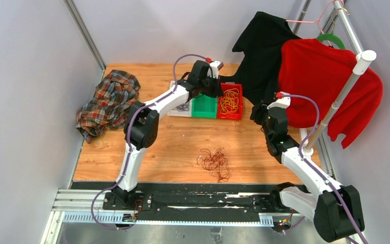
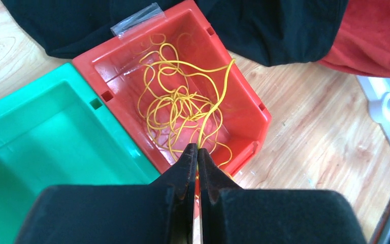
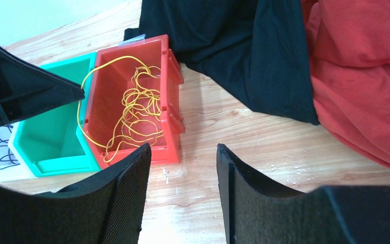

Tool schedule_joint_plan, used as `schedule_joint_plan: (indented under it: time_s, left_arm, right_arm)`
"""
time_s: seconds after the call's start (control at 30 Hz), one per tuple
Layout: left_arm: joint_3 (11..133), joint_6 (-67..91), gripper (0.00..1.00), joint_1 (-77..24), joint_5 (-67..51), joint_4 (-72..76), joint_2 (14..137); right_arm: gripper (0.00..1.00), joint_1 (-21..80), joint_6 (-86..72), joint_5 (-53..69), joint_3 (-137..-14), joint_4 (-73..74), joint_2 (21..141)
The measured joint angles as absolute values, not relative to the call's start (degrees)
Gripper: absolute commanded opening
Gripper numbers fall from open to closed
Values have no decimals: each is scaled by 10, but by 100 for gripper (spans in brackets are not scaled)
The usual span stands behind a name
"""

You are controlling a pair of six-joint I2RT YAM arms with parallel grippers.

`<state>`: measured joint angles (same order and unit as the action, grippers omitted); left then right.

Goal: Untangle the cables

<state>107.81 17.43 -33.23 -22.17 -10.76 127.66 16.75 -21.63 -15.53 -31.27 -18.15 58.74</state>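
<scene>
A dark red cable tangle (image 1: 214, 163) on wooden table (image 1: 172, 152); yellow cables (image 1: 229, 101) in red bin (image 1: 232, 117).

The red bin (image 2: 246, 109) held yellow cables (image 2: 177, 104), and a green bin (image 2: 56, 127) sat against it. Nearer the arms than the red bin, dark red cables (image 1: 214, 161) lay on the light wood-grain worktop (image 1: 172, 147). Left of the red bin was a brown, red and grey-blue plaid cloth (image 1: 109, 101). To its right were a black garment (image 1: 261, 46) and a red garment (image 1: 325, 81).

1. I see pale grey walls (image 1: 25, 76) closing in the workspace on three sides.
2. Wooden tabletop (image 1: 183, 147) lies beneath the right gripper (image 3: 183, 150), evenly lit.
3. A white rack pole (image 1: 343, 96) stands just to its right.
</scene>
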Motion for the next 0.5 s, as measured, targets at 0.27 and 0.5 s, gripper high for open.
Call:
schedule_joint_plan:
  time_s: [0.27,0.5]
  left_arm:
    - [1119,92,2,-366,-154,-135,1299]
    - [1164,-8,1,-401,-93,-140,1350]
  right_arm:
    - [50,168,-221,-159,-312,-182,587]
    - [50,168,-227,-161,-304,-182,587]
